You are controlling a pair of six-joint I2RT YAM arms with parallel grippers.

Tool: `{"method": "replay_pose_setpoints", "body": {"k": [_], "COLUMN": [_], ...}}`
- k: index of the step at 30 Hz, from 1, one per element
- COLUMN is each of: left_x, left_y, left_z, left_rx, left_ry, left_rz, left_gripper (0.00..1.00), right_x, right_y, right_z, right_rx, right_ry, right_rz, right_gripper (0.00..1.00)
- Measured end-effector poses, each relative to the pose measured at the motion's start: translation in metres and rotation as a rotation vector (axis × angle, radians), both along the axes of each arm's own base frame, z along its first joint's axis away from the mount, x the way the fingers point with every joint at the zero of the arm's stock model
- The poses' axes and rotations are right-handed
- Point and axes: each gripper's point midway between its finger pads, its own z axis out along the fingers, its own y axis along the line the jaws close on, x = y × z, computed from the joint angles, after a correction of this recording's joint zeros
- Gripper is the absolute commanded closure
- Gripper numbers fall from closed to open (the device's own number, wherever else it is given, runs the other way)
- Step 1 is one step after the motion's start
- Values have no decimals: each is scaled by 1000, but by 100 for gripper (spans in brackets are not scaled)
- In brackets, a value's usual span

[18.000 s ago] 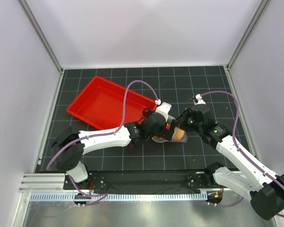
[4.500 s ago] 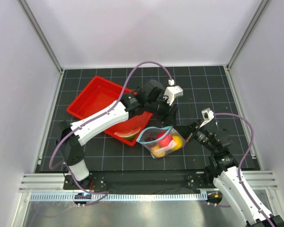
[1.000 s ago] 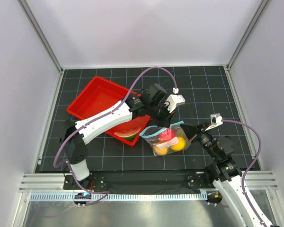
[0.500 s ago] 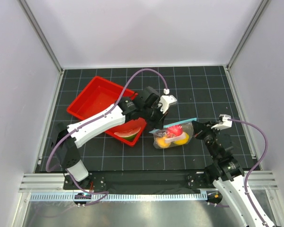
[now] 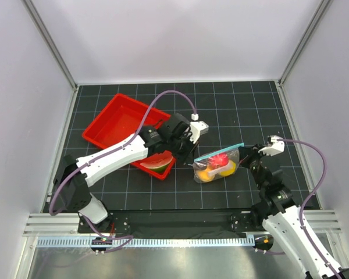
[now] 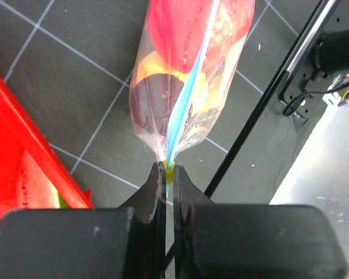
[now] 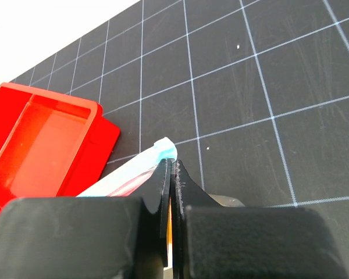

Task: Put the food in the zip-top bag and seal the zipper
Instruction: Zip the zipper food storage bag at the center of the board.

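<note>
The zip-top bag (image 5: pixel 218 164) hangs stretched between my two grippers, just above the mat. Its teal zipper (image 5: pixel 219 151) runs as one straight line. My left gripper (image 5: pixel 193 156) is shut on the zipper's left end, where a small yellow piece (image 6: pixel 170 170) sits between the tips of the left gripper (image 6: pixel 169 172). My right gripper (image 5: pixel 243 152) is shut on the other end of the zipper (image 7: pixel 166 150), which sticks out past the tips of the right gripper (image 7: pixel 172 165). Inside the bag (image 6: pixel 186 75) are a red apple (image 6: pixel 177 26), a yellow lemon (image 6: pixel 157 67) and an orange round fruit (image 6: pixel 154 102). The watermelon wedge (image 5: pixel 159 162) lies in the tray.
The red tray (image 5: pixel 123 125) stands at the left back of the gridded mat, its near corner beside my left arm. Its wall also shows in the left wrist view (image 6: pixel 29 145) and in the right wrist view (image 7: pixel 43 142). A metal rail (image 5: pixel 163 239) runs along the near edge.
The bag's mouth, a loose open loop a second ago, is now pulled into a straight line. The left gripper drew back to the left and the right gripper swung out to the right.
</note>
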Motion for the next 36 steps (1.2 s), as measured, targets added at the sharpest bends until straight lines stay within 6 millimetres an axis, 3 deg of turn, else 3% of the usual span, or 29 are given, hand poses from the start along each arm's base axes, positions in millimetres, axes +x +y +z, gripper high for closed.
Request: {"method": "replay_pose_setpoints", "body": {"k": [7, 13, 19, 24, 26, 27, 28, 29, 30, 31, 34, 36], "left_x": [-5, -10, -12, -9, -6, -5, -5, -6, -8, -9, -11, -11], "left_y": [11, 29, 54, 74, 81, 85, 90, 97, 101, 107, 120, 130], "left_z": [4, 11, 1, -15, -14, -12, -9, -7, -5, -2, 8, 16], "left_rx": [-41, -76, -81, -68, -75, -84, -88, -87, -90, -93, -122, -153], "left_ry": [-5, -24, 1, 31, 24, 16, 11, 9, 4, -3, -36, -73], "left_rz": [71, 153, 301, 436, 478, 498, 517, 537, 549, 569, 610, 640], "left_gripper": [100, 100, 100, 98, 80, 71, 51, 44, 37, 28, 9, 6], "right_x": [9, 17, 46, 72, 78, 80, 84, 90, 97, 102, 105, 101], "right_y": [10, 32, 76, 110, 120, 124, 126, 126, 124, 122, 114, 108], "right_z": [-8, 1, 5, -7, -11, -11, -12, -10, -8, -4, 7, 19], "right_rx": [-10, 21, 43, 68, 80, 85, 90, 85, 80, 80, 63, 56], "right_ry": [59, 31, 93, 169, 193, 199, 209, 207, 202, 193, 154, 121], "right_rz": [34, 132, 305, 434, 475, 488, 493, 488, 478, 468, 442, 419], "right_gripper": [99, 99, 99, 98, 87, 64, 53, 45, 27, 19, 13, 13]}}
